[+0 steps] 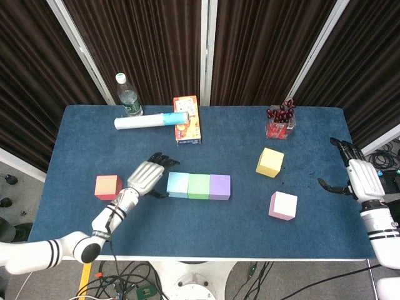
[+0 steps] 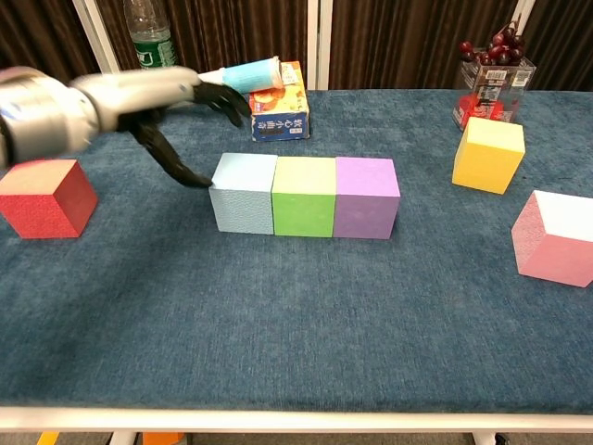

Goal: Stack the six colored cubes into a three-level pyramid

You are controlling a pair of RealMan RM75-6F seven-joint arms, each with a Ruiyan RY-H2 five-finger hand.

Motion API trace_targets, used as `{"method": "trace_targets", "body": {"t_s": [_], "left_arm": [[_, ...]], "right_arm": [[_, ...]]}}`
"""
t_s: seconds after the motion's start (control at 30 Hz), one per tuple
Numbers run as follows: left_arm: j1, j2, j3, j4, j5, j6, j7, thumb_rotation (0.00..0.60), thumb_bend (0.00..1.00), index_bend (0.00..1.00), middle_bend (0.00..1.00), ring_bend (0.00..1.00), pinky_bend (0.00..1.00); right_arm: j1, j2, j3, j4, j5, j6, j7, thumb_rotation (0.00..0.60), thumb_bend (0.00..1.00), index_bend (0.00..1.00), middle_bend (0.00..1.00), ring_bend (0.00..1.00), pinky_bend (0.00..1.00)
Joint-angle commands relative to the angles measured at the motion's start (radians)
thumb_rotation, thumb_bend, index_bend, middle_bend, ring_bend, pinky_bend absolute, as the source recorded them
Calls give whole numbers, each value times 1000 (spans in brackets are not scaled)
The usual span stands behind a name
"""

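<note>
Silver-backed left hand (image 1: 143, 177), black fingertips, white black-ringed forearm

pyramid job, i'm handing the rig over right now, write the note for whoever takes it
Left hand: open, holds nothing, just left of the light blue cube.
Right hand: open, holds nothing, at the table's right edge.
Done: base row of light blue, green cube and purple cube, touching.
Left: red cube, yellow cube and pink cube lie loose; stack two on the row, one on top.
</note>
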Motion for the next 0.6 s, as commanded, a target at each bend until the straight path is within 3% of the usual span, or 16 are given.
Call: {"method": "trace_targets", "body": {"t_s": [0.03,0.33,0.6], "left_arm": [[36,120,14,-58,22,9,-16,600,176,172,164,71,57],[117,290,97,-98,-1,18,15,600,113,202,165,71,57],[146,274,151,-45,45,-22,-31,600,91,202,165,71,55]], "right_arm": [[-4,0,-1,2,-3,6,4,600,156,0,107,0,0],[-16,10,-4,-4,-18,22,8,600,157,0,106,0,0],[-14,9,-4,-16,-22,24,-4,600,157,0,106,0,0]]}}
